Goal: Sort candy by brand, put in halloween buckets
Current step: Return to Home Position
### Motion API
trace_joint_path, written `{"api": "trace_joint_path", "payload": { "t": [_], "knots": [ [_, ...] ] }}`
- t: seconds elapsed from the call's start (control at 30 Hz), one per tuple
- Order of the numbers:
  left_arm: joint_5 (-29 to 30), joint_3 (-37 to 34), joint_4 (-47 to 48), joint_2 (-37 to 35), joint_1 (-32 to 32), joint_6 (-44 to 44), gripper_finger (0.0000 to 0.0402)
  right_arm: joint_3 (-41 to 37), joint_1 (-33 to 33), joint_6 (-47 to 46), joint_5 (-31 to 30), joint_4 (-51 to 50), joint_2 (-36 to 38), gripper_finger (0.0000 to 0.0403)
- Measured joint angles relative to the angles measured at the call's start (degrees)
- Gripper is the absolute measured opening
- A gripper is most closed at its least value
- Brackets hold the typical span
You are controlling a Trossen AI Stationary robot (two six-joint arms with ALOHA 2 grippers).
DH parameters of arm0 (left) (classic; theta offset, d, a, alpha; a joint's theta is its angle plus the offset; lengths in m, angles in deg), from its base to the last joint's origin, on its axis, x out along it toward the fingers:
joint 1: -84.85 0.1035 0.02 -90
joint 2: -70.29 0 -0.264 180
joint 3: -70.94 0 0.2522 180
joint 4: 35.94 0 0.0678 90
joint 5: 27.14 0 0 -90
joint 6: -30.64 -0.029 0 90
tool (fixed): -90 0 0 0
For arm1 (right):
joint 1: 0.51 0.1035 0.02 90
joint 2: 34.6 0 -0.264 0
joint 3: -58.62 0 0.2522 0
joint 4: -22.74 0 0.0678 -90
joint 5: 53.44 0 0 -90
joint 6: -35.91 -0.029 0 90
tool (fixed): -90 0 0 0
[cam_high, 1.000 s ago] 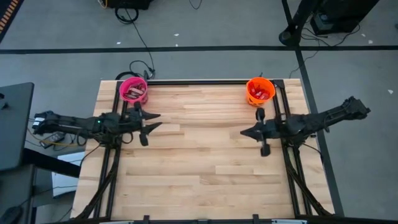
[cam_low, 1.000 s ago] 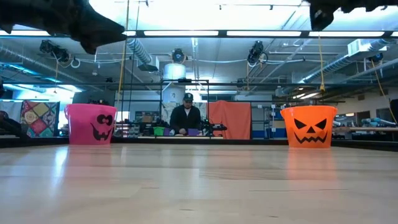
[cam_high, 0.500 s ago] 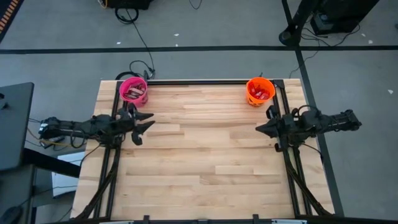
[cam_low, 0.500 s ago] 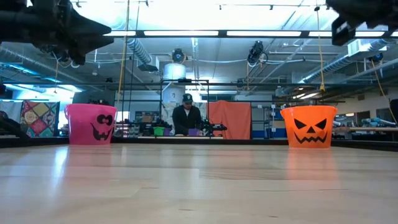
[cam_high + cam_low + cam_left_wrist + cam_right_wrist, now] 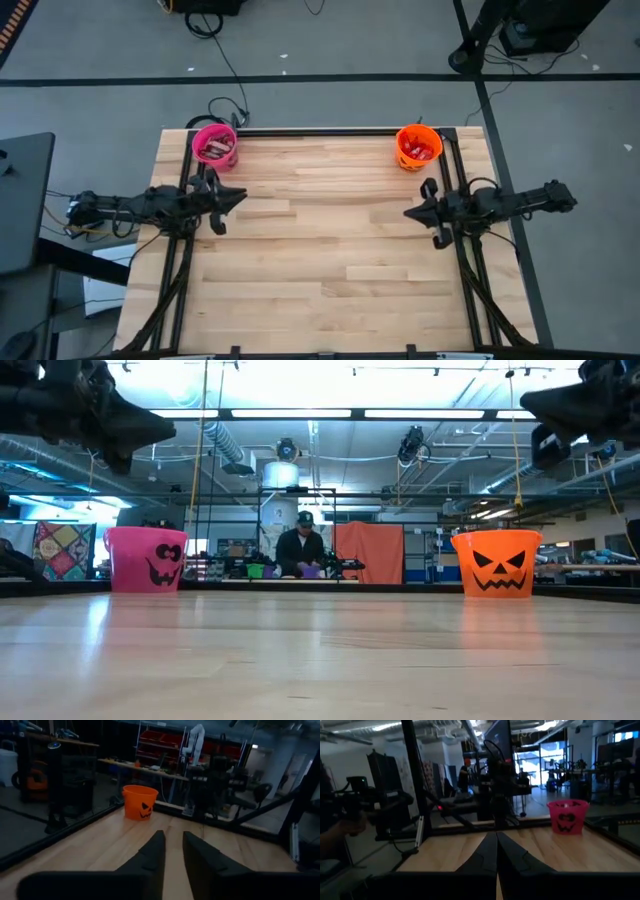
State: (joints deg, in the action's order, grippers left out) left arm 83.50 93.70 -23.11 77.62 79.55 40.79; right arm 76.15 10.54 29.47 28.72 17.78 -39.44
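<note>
Both arms hang above the bench [image 5: 320, 255], each over its own side rail, pointing inward at one another.

Left gripper [image 5: 236, 194] – just in front of the pink bucket [image 5: 214, 146], raised off the wood. From its wrist camera I see a narrow gap between the fingers [image 5: 152, 857], nothing held. Right gripper [image 5: 410, 212] – in front of the orange bucket [image 5: 418, 147], also raised. Its fingers [image 5: 485, 852] are pressed together, clenched on nothing.

Buckets stand at the far edge of the bench, well apart, pink toward the left corner, orange toward the right. Each shows a black jack-o'-lantern face to the low camera. The candy [image 5: 422, 151] lies inside them: red wrappers in the orange one, darker wrappers in the pink one.

Surface: pale wood planks, butcher-block pattern, framed by black rails. Floor around it is grey, with black cables trailing behind the pink bucket.

Room beyond: long ceiling light strips, ducting, an orange panel [image 5: 370, 552], and a person [image 5: 300, 550] in a cap at a distant workstation.
</note>
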Motion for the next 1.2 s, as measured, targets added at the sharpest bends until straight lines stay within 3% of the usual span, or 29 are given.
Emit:
{"api": "trace_joint_path", "payload": {
  "t": [0.27, 0.47, 0.7, 0.8, 1.1, 1.2],
  "knots": [
    [-3.38, -8.49, -12.29, -0.04, -1.45, 1.36, 0.0006, -2.01, -1.62, 0.75, 0.22, 0.42, 0.03, 0.0007],
    [-4.01, -8.05, -10.03, -0.78, -1.53, 0.06, 0.0013, -3.45, -4.61, 3.31, 3.03, -0.59, 1.41, 0.0009],
    [-9.24, -8.51, -12.17, -2.54, -1.52, -3.93, 0.0006, -3.43, -9.39, 1.73, 11.50, -0.67, 3.23, 0.0009],
    [-12.99, -8.51, -11.80, -2.56, -1.57, -3.95, 0.0005, -3.43, -10.68, 0.11, 11.46, -2.43, 2.91, 0.0010],
    [-14.76, -8.51, -5.67, -2.51, -1.57, -3.58, 0.0005, -3.43, -10.40, -7.97, 6.59, -4.59, 2.12, 0.0009],
    [-17.38, -8.53, -5.54, -2.51, -1.65, -4.29, 0.0004, -3.43, -8.77, -6.25, 8.98, -5.93, 2.12, 0.0009]
  ]
}}
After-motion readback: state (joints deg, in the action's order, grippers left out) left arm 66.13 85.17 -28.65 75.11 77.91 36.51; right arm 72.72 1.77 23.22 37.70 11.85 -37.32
